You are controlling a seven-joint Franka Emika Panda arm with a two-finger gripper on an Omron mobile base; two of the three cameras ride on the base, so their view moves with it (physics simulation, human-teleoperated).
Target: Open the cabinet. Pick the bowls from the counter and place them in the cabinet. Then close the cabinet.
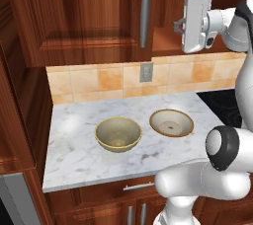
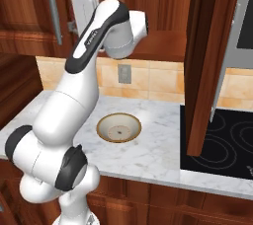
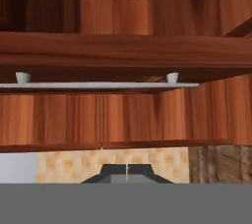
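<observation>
Two round ceramic bowls on the white marble counter (image 1: 74,145) under the reddish-brown wooden wall cabinet (image 1: 89,17): deep olive-tan bowl (image 1: 118,133) left, shallower brown-speckled bowl (image 1: 171,123) just right of it, apart. Cabinet has two doors: left one shut with its silver bar handle (image 1: 145,14), right one (image 2: 210,56) swung open. Gripper (image 3: 127,173) up beside that handle, fingers fully closed, tips together, nothing between them.
</observation>
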